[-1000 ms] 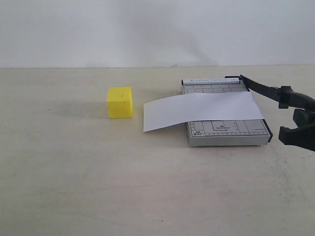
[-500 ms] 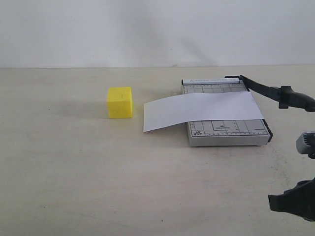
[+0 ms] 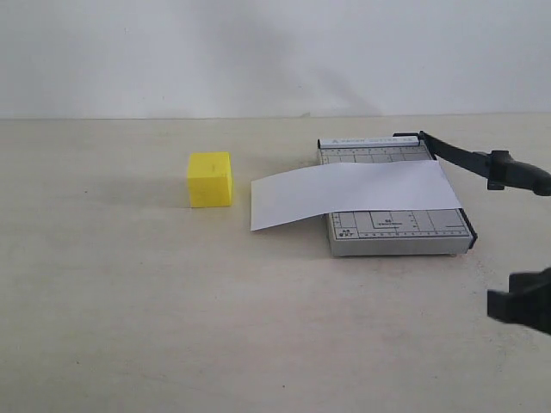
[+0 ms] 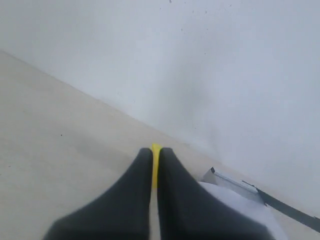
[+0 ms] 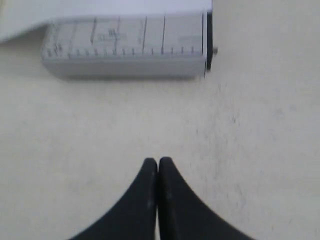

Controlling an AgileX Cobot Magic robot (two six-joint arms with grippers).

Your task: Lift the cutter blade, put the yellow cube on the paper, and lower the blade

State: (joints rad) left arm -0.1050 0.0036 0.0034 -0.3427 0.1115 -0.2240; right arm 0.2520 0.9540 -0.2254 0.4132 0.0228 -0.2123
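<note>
Blade up, cube waiting: the cutter blade (image 3: 469, 159) stands lifted off the right edge of its grey board (image 3: 405, 231), so we judge the first step done. It is hinged at the board's far right corner. From there its long axis slants out to the right and toward the camera, and the thick handle end hangs past the board's right side, above the desk (image 3: 172, 327).

The paper (image 3: 353, 196) lies across the board, long side running left to right. Its left end overhangs the board and points toward the yellow cube (image 3: 210, 179). We find the cube on the desk, left of the board and near the paper's left edge but apart from it, with one face turned almost squarely to the camera. Nothing rests on the paper, so we judge that placing the cube and then lowering the blade remain to be done.

The right pincer (image 5: 158, 162) is clenched on nothing over bare desk, in front of the board's near right corner and apart from the blade's handle. The left pincer (image 4: 154, 152) is clenched and empty too. It is outside the exterior view, and its wrist camera shows a sliver of yellow beyond its tips.
</note>
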